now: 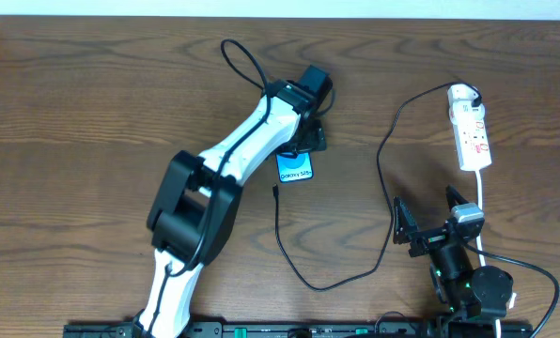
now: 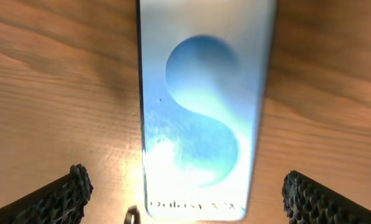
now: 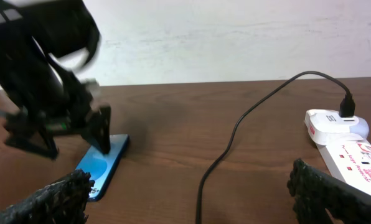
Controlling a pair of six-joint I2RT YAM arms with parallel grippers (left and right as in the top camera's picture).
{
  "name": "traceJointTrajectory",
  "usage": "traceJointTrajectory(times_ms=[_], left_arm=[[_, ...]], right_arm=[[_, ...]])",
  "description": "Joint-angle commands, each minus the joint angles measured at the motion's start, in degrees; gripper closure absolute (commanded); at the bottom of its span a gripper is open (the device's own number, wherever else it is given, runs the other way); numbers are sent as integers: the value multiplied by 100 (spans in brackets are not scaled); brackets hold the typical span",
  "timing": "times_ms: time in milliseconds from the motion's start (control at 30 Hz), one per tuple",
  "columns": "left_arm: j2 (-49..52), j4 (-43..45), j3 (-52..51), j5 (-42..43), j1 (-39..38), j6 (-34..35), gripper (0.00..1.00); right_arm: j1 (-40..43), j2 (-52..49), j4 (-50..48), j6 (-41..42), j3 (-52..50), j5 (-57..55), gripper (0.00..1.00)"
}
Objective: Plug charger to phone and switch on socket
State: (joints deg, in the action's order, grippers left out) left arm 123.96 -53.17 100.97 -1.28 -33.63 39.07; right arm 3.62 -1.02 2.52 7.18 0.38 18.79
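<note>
Between spread left fingers [image 2: 67, 193], phone [image 2: 201, 106]

**Dark brown wood-grain worktop** [image 1: 92, 84]: fills almost the whole overhead frame. The grain runs left to right, with darker streaks throughout. In the left wrist view the same surface shows lighter, orange-brown and blurred, down both sides of the frame, with a bright patch of glare at lower centre-left.

**Off-white plain wall** [image 3: 235, 37]: takes up the upper third of the right wrist frame, with a slightly mottled finish. It meets the worktop's far edge in a straight horizontal line.

**Thin pale strip** [image 1: 261, 6]: runs along the top edge of the overhead frame. Whether it is that wall cannot be told.
</note>
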Motion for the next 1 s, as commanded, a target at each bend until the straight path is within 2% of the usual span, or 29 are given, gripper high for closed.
traceJointTrajectory(times_ms=[0,200,500,700,967], left_arm=[[-402,-31,11,-483,-238,68,0],[-404,83,-72,-887,-636,63,1],[-402,184,-72,-883,-625,-166,0],[-402,203,-214,-828,-616,136,1],[-396,498,-601,-824,-463,177,1]], right_arm=[[-31,9,28,48,-7,63,1],[-31,9,28,48,-7,63,1],[-31,9,28,48,-7,66,1],[-31,9,28,48,-7,66,1],[-31,9,28,48,-7,63,1]])
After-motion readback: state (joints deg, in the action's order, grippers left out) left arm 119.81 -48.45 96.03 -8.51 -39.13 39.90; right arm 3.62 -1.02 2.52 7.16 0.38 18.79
